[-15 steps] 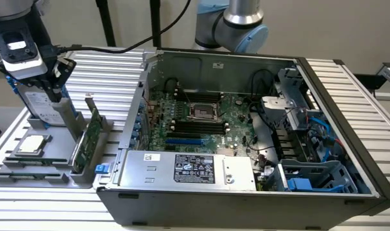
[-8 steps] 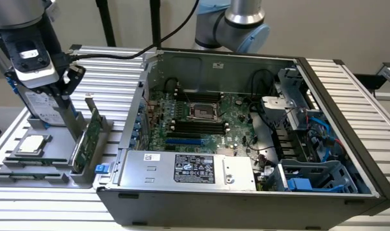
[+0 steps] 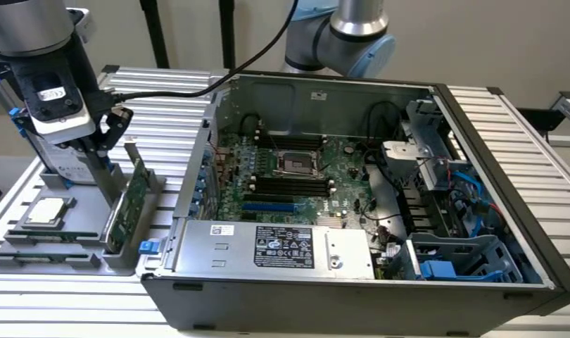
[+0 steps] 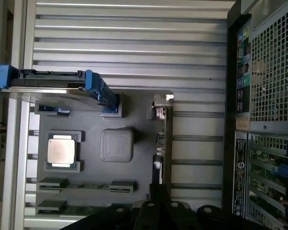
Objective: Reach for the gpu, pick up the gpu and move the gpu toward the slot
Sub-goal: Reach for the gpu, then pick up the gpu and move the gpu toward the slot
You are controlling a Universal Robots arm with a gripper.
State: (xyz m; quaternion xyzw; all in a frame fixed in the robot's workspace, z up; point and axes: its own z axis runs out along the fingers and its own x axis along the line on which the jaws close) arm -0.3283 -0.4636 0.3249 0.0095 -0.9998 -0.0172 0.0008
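The gpu point(image 3: 125, 204) stands on its long edge in a gray holder tray point(image 3: 41, 262) on the tabletop point(image 3: 538, 148). It is on the exterior view's left, just beside the open computer case point(image 3: 360, 299) but outside it. The blue slot point(image 3: 271, 207) on the board inside the case is well apart from the card, with the case wall between them.

The claw point(image 3: 102, 151) hangs close over the far upper part of the card, with the upright hard drive point(image 3: 67, 165) just behind it. In the wrist view the card's thin top edge point(image 4: 166, 139) runs straight toward the claw point(image 4: 159, 196), so the approach looks roughly lined up with it. I cannot tell whether the claw is wide or narrow, and nothing shows it gripping the card; I judge the reach is not finished.

To do this reach well:
- Keep the claw centred across that thin edge, so it straddles the board rather than landing on top of it.
- Come down straight, without drifting toward the hard drive or the holder's posts.
- Meet the card on its flat faces, away from the bracket tab.
- Go gently, since a card standing in a groove will likely tip if nudged from one side
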